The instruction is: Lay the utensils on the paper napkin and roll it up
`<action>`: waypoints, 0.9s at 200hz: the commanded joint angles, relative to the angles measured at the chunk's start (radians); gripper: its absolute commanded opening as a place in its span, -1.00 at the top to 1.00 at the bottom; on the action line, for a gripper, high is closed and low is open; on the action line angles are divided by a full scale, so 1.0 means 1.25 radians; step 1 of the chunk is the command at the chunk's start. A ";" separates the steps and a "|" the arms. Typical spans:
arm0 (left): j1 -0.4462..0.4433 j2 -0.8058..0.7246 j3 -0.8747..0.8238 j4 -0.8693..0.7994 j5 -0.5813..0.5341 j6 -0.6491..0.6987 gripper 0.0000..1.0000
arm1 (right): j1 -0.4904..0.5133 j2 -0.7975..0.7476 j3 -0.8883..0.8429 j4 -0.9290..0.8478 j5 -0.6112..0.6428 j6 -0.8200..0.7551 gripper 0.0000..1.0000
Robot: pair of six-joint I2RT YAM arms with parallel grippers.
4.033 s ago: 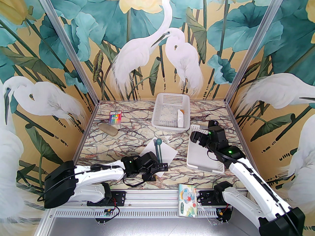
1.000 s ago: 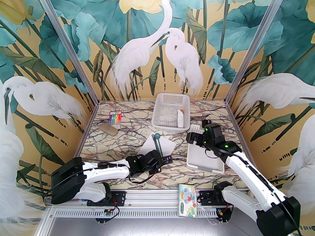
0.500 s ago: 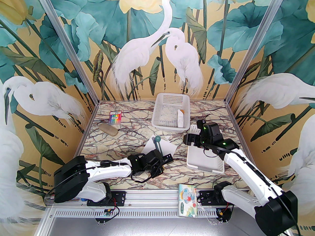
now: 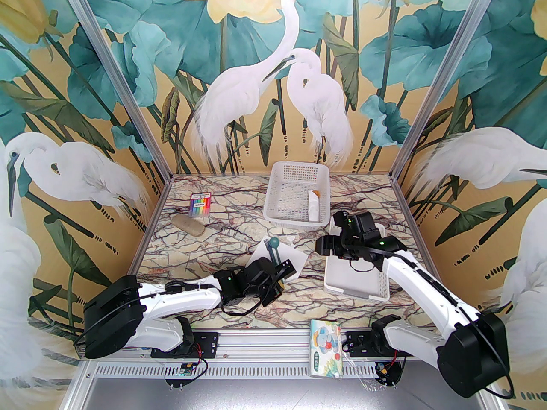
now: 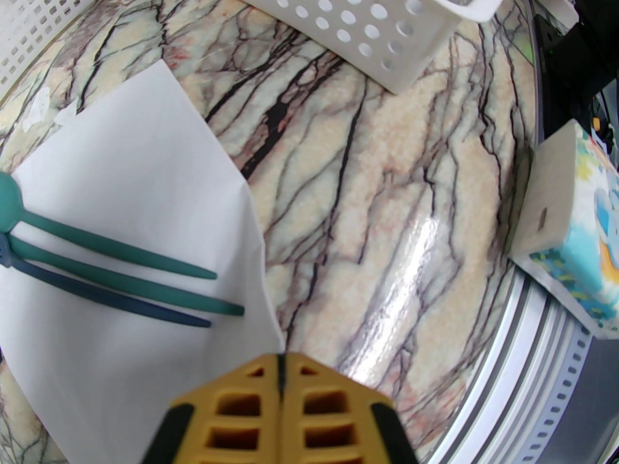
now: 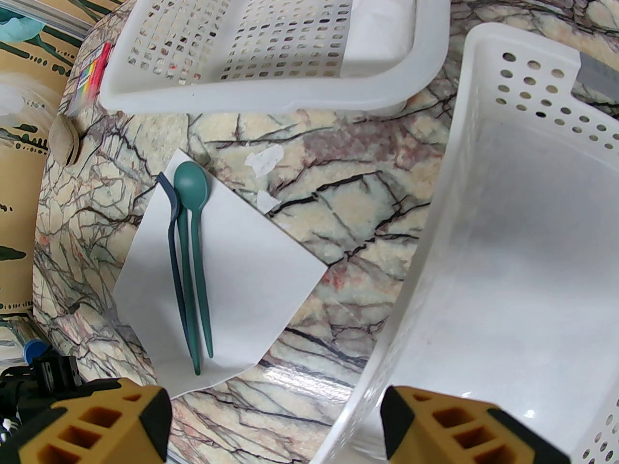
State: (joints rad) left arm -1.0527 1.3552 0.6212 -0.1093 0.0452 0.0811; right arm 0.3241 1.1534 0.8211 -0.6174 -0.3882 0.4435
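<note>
Limp, tear-prone paper napkin (image 6: 251,268) flat on the table (image 4: 222,229) centre, stiff light utensils (image 6: 191,259) side by side on it; best pinched at near corner; left fingers (image 5: 232,404) together there; right fingers (image 6: 96,428) apart over basket (image 6: 437,201).

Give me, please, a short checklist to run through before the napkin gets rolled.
1. The utensils lie side by side on the paper napkin: ok.
2. The left pincer is shut at the napkin's near corner: ok.
3. The paper is actually pinched by the left pincer: cannot tell.
4. The right pincer is open and empty: ok.
5. The round-holed white basket sits apart from the napkin: ok.
</note>
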 commanded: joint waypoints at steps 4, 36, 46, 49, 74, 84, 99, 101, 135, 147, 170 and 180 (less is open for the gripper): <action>0.020 0.017 -0.014 0.040 0.013 -0.047 1.00 | -0.002 0.005 0.015 0.001 -0.028 0.000 -0.48; 0.060 0.026 -0.016 0.069 0.035 -0.066 1.00 | -0.001 0.008 0.010 0.006 -0.055 0.007 -0.33; 0.073 0.030 -0.013 0.071 0.042 -0.067 1.00 | 0.000 0.010 0.005 0.011 -0.064 0.013 -0.26; 0.076 0.033 -0.013 0.072 0.042 -0.068 1.00 | 0.000 0.011 0.003 0.015 -0.067 0.016 -0.25; 0.099 0.054 -0.003 0.078 0.060 -0.069 1.00 | 0.008 0.021 -0.015 0.047 -0.099 0.043 -0.12; 0.105 0.062 0.000 0.076 0.061 -0.072 1.00 | 0.016 0.027 -0.018 0.054 -0.104 0.049 -0.07; 0.115 0.073 0.004 0.081 0.057 -0.074 1.00 | 0.033 0.039 -0.021 0.058 -0.100 0.055 0.01; 0.117 0.074 0.004 0.082 0.057 -0.076 1.00 | 0.036 0.040 -0.021 0.059 -0.099 0.056 0.02; 0.136 0.089 0.004 0.115 0.055 -0.091 1.00 | 0.082 0.070 -0.030 0.097 -0.093 0.088 0.20; 0.138 0.097 0.007 0.121 0.052 -0.091 1.00 | 0.099 0.086 -0.032 0.110 -0.091 0.099 0.27; 0.142 0.113 0.013 0.134 0.053 -0.088 1.00 | 0.135 0.122 -0.035 0.141 -0.091 0.125 0.36; 0.144 0.120 0.016 0.140 0.057 -0.087 1.00 | 0.151 0.139 -0.035 0.151 -0.091 0.137 0.39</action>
State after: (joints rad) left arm -0.8825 1.4746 0.6155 0.0216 0.0929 -0.0158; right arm 0.4747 1.2869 0.7944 -0.4900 -0.4965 0.5606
